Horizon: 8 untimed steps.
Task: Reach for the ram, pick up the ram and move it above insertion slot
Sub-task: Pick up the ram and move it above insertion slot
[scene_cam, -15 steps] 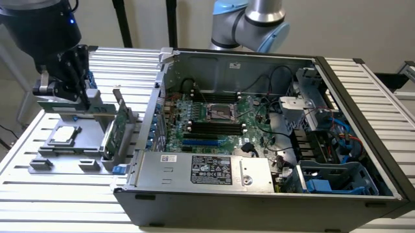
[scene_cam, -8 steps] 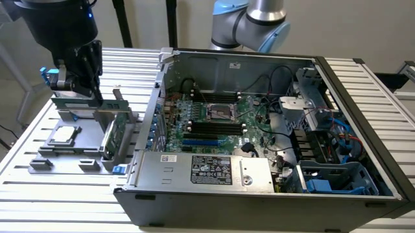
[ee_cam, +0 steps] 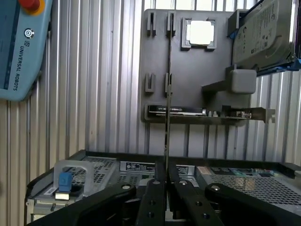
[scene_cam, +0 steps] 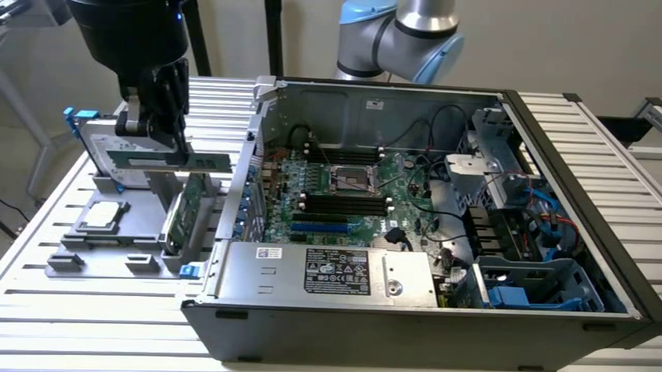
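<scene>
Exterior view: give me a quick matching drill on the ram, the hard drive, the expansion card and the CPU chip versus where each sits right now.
Things:
1. ram
2. hard drive
3. expansion card
4. CPU chip

Places:
A. lying flat in a square recess of the grey holder tray
B. standing on edge in the tray, next to the computer case
C. clamped in the tool, lifted above the tray
D. leaning upright at the tray's far end, blue bracket on its side

Pairs: 1-C, 2-D, 3-B, 4-A
</scene>
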Motion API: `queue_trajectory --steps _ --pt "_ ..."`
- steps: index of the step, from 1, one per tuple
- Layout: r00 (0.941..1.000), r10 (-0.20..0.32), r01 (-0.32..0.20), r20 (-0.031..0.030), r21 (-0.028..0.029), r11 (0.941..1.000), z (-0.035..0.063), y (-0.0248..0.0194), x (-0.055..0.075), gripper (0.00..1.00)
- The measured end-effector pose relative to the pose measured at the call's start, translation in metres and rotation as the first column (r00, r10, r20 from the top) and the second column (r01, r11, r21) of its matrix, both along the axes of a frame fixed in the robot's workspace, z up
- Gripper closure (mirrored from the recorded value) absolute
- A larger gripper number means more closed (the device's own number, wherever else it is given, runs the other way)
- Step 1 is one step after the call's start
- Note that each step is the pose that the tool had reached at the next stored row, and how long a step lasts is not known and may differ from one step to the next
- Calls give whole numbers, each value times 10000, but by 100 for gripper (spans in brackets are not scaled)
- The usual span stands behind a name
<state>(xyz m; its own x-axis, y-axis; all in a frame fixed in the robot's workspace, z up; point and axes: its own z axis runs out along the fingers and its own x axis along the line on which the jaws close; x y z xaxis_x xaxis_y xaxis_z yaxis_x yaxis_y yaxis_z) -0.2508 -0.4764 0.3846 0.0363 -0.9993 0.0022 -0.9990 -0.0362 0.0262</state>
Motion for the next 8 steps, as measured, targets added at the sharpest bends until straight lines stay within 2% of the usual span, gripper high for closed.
queue_trajectory --steps 8 --pt "10000 0 0 0 0 10000 21 47 267 87"
